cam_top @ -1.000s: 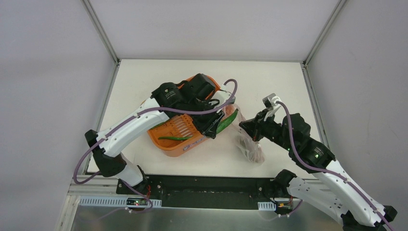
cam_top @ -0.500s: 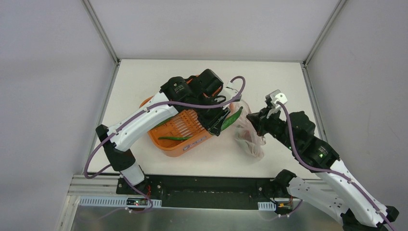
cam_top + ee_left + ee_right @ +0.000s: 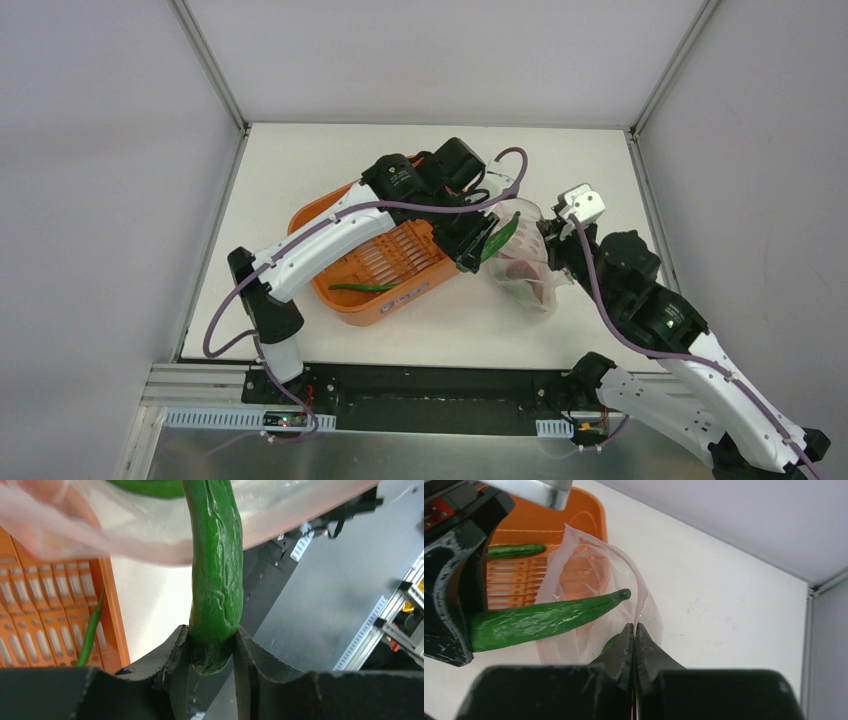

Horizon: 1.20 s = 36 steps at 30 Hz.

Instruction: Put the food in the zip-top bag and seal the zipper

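Observation:
My left gripper [image 3: 212,647] is shut on the thick end of a long green chili [image 3: 216,575]. The chili's tip pokes into the open mouth of the zip-top bag [image 3: 574,575]. My right gripper [image 3: 634,628] is shut on the bag's mouth edge by the pink zipper [image 3: 638,587], holding it up. Seen from above, the chili [image 3: 499,236] bridges the left gripper [image 3: 478,252] and the bag [image 3: 528,272]. Reddish food shows dimly inside the bag. Another slim green chili [image 3: 362,287] lies in the orange tub [image 3: 330,215].
The orange tub [image 3: 40,615] sits under the left arm, close to the bag's left side. Bare white table [image 3: 590,170] lies beyond and right of the bag. Grey walls enclose the table on three sides.
The left arm has carried the green chili rightward to the bag's mouth. The right gripper has drawn the bag's mouth up and toward the far right.

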### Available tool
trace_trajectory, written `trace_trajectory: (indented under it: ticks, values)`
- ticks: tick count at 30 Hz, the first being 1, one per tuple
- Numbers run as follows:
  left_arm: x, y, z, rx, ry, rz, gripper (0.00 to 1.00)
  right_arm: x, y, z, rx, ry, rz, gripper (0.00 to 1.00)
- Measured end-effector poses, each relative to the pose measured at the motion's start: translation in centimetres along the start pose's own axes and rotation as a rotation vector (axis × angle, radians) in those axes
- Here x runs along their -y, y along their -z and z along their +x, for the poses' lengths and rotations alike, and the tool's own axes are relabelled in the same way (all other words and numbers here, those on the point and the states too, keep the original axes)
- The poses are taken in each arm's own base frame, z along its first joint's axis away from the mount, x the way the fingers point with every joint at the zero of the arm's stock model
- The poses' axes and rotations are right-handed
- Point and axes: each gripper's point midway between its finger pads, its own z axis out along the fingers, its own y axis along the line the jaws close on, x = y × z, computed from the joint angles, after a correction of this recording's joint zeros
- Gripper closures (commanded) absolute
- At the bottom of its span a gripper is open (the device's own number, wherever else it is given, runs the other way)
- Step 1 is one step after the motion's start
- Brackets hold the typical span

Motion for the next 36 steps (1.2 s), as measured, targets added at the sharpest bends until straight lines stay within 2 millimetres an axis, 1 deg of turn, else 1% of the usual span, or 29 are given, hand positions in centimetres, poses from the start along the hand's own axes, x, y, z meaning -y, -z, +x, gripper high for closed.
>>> trace_trajectory:
  ticks: [3, 5, 6, 8, 11, 12, 13, 15, 18, 20, 22, 24, 27, 31, 34, 36]
  values:
    - [0.3, -0.5, -2.3, 0.034, -0.009, 0.012, 1.00, 1.5, 0.7, -0.6, 0.029, 0.018, 0.064, 1.00]
    - [0.8, -0.6, -4.6, 0.081, -0.022, 0.025, 1.00, 2.1, 1.2, -1.2, 0.050, 0.024, 0.088, 1.00]
    - [1.0, -0.6, -5.4, 0.100, -0.028, 0.030, 1.00, 2.3, 1.5, -1.5, 0.064, 0.025, 0.092, 1.00]
    - [1.1, -0.7, -6.2, 0.120, -0.028, 0.037, 1.00, 2.5, 2.1, -2.3, 0.094, 0.021, 0.093, 1.00]
    - [0.9, -1.4, -5.9, 0.112, -0.007, 0.038, 1.00, 2.1, 2.3, -2.6, 0.116, 0.004, 0.068, 1.00]
    - [0.7, -2.0, -5.5, 0.103, 0.008, 0.038, 1.00, 1.8, 2.1, -2.4, 0.120, -0.010, 0.059, 1.00]
    - [0.4, -2.8, -4.9, 0.085, 0.025, 0.037, 1.00, 1.3, 1.8, -1.8, 0.119, -0.027, 0.043, 1.00]
    - [-0.3, -4.5, -3.5, 0.042, 0.069, 0.034, 1.00, 0.4, 1.0, 0.2, 0.092, -0.050, 0.018, 1.00]
    - [-1.4, -7.0, -1.3, -0.021, 0.135, 0.026, 1.00, -1.4, -0.2, 4.7, 0.007, -0.078, -0.033, 1.00]
    - [-2.0, -8.0, -0.2, -0.051, 0.170, 0.019, 1.00, -2.3, -0.5, 6.2, -0.026, -0.096, -0.066, 1.00]
    - [-2.1, -8.5, 0.4, -0.065, 0.193, 0.019, 1.00, -3.1, -0.4, 6.6, -0.030, -0.120, -0.100, 1.00]
    - [-2.1, -8.7, 0.3, -0.057, 0.211, 0.025, 0.99, -3.7, -0.2, 6.5, -0.017, -0.146, -0.137, 1.00]
    - [-1.8, -8.6, -0.1, -0.036, 0.224, 0.043, 0.90, -4.7, 0.3, 6.0, 0.008, -0.192, -0.188, 1.00]
    - [-1.6, -8.1, -0.5, -0.009, 0.226, 0.051, 0.84, -5.6, 0.5, 6.4, 0.002, -0.255, -0.224, 1.00]
    - [-1.4, -7.7, -0.7, 0.002, 0.230, 0.055, 0.81, -6.0, 0.6, 6.5, 0.001, -0.296, -0.241, 1.00]
    - [-1.2, -7.5, -0.8, 0.009, 0.233, 0.059, 0.77, -6.3, 0.8, 6.5, 0.006, -0.331, -0.253, 1.00]
